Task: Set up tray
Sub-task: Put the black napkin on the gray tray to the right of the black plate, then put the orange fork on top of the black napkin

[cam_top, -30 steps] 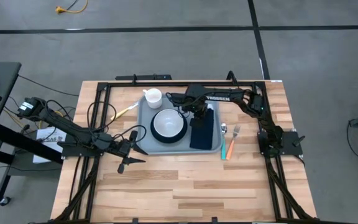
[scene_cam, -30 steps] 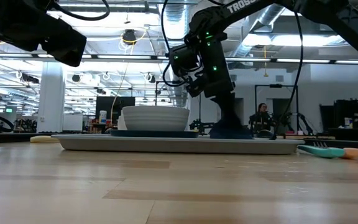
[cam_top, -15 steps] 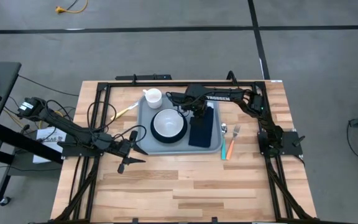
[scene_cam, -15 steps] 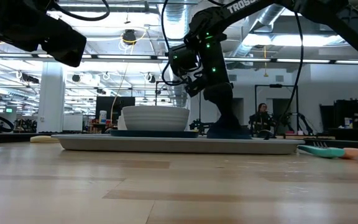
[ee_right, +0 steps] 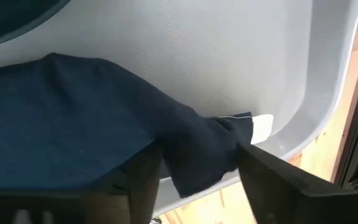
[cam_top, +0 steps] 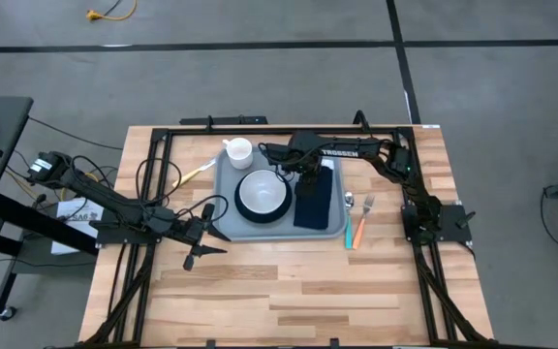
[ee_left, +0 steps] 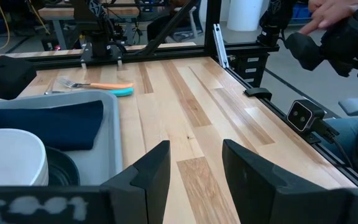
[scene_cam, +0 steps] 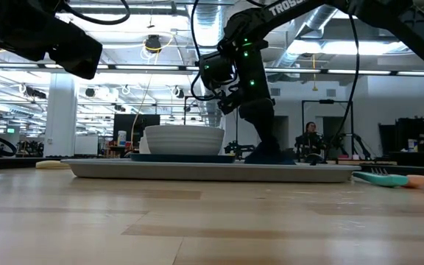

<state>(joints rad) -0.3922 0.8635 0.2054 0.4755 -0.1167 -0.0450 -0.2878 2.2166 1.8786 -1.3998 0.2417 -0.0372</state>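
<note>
From above, you see the tray point(cam_top: 281, 190) on the far half of the wooden surface point(cam_top: 289, 291), between the two arms. On it sit a white bowl point(cam_top: 263, 190) on a dark plate point(cam_top: 244, 208), and beside them a navy cloth point(cam_top: 315, 202). A white cup point(cam_top: 238, 151) stands at the tray's far left corner. Off the tray's right rim lie an orange-handled fork point(cam_top: 366, 206) and a teal-handled spoon point(cam_top: 358, 233). Your right gripper point(cam_top: 308, 177) is down over the cloth's far end; the left gripper point(cam_top: 204, 244) waits just off the tray's near left corner.

From surface level, the tray point(scene_cam: 212, 170) spans the middle with the bowl point(scene_cam: 184, 140) on it. The right arm comes down to the right of the bowl to the cloth point(scene_cam: 271, 156). The fork and spoon lie to the right.

Your left wrist camera shows its fingers point(ee_left: 149, 171) part open over bare wood, holding nothing, with the tray's corner point(ee_left: 110, 134), cloth point(ee_left: 42, 124) and fork point(ee_left: 79, 83) beyond. A person's hand point(ee_left: 331, 11) shows past the surface edge.

Your right wrist camera shows the fingers point(ee_right: 272, 168) on either side of a bunched, lifted corner of the cloth point(ee_right: 86, 137), which has a white tag point(ee_right: 261, 126), above the tray floor point(ee_right: 229, 56). You cannot tell whether they pinch it.
</note>
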